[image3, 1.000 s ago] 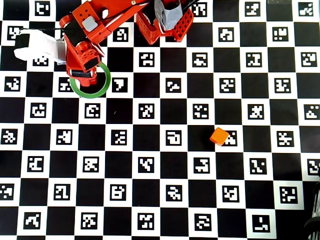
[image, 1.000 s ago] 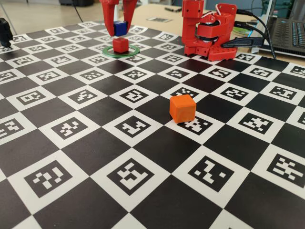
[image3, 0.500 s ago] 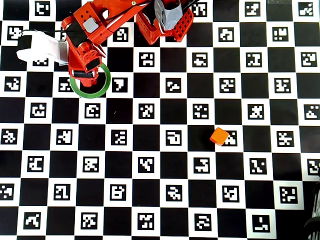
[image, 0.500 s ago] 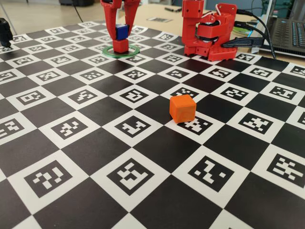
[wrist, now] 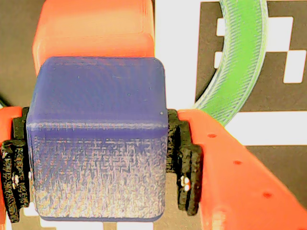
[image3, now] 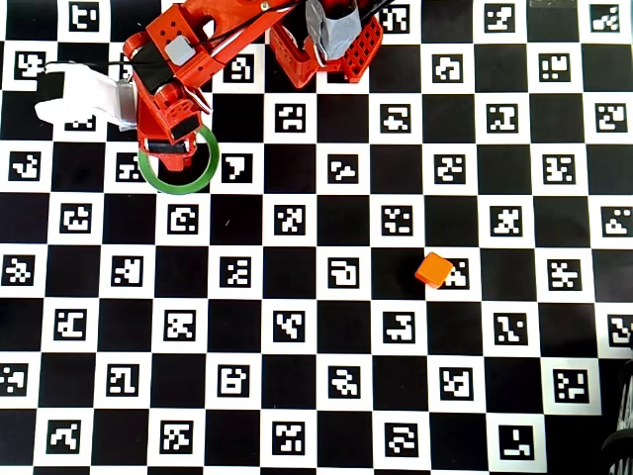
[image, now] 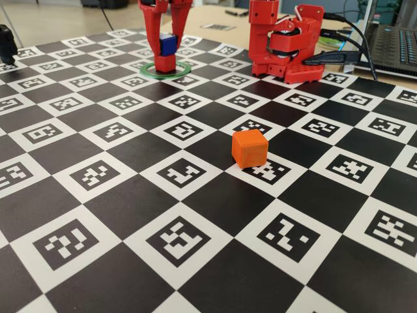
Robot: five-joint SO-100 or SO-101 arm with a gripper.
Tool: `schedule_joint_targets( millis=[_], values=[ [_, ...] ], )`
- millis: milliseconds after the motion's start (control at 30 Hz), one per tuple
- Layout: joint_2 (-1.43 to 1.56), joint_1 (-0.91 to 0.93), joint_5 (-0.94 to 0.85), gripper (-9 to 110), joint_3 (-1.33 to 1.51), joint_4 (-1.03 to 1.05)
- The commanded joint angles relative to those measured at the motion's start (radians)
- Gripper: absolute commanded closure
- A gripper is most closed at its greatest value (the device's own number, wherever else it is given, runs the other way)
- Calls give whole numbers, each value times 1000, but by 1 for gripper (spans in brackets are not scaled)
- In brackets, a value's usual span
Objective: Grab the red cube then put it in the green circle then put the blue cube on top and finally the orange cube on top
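Note:
In the fixed view the red cube (image: 165,64) stands inside the green circle (image: 184,68) at the far side of the board. The blue cube (image: 168,44) sits right on top of it, with my gripper (image: 166,47) shut on its sides. The wrist view shows the blue cube (wrist: 96,139) filling the gap between the black pads (wrist: 187,177), the red cube (wrist: 93,28) under it and an arc of the green circle (wrist: 240,62) to the right. From overhead, my gripper (image3: 168,148) hides both cubes over the green circle (image3: 203,176). The orange cube (image: 249,148) (image3: 433,269) lies alone mid-board.
The red arm base (image: 287,45) stands at the back edge of the checkered marker board. A laptop (image: 394,39) and cables lie behind it to the right. A small black object (image: 6,42) sits at the left edge.
My gripper has come down with the blue cube, closing the gap above the red cube until the two meet. The orange cube has not moved.

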Motion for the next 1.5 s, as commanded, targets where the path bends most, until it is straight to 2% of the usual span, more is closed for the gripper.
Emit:
schedule_joint_targets(
  millis=[0,100,433,867,967,1200,1467],
  values=[
    [69,-5,-6,83,-8,-14],
    [69,-5,-8,73,-8,-14],
    [69,3,-3,61,-66,38],
    [67,0,48,58,-489,388],
    [67,-31,89,52,-575,451],
    [75,-262,293,53,-624,514],
    [81,-739,637,54,-584,594]
  ],
)
